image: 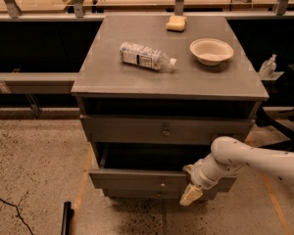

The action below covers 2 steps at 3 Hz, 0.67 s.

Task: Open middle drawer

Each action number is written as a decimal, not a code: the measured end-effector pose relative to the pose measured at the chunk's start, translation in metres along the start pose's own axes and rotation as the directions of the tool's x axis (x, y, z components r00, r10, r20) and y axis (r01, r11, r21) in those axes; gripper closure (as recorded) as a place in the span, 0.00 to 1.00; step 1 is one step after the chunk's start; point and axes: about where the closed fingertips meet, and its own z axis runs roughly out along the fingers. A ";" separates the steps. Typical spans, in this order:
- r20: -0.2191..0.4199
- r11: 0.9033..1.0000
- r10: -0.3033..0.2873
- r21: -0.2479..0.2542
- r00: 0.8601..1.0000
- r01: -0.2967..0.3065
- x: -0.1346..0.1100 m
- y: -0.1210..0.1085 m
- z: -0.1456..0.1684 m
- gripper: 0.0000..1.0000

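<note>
Middle drawer (137,179) stood pulled out from the cabinet, second of three. Its front sat forward of the top drawer (132,129) above, with a dark open cavity showing behind its upper edge. Small round knob (161,184) at front centre, uncovered. Bottom drawer (132,194) only a thin strip under the middle front, set further back.

Speckled floor (34,170) lay open in front and to the left of the drawer. A dark upright object (66,220) stood near the lower left corner, and a thin cable (10,212) ran further left. The right side was taken up by the white arm (255,160), which reached in from the right edge.

Pincer (190,182) was at the right part of the middle drawer front, right of the knob, up against the front panel. It was spread, not pressed together, and did not pinch the panel.

On the surface (112,80):
- plastic bottle (147,57) lying on its side near centre
- white bowl (211,51) to the right, apart from the bottle
- yellow sponge (176,23) at the back edge

All three sat well in from the front edge.
</note>
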 end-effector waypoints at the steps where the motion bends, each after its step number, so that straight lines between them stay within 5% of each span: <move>1: -0.013 1.000 0.000 -0.015 1.000 0.000 -0.011 0.017 -0.015 0.61; 2: -0.019 1.000 -0.001 -0.027 1.000 0.000 -0.016 0.028 -0.024 0.84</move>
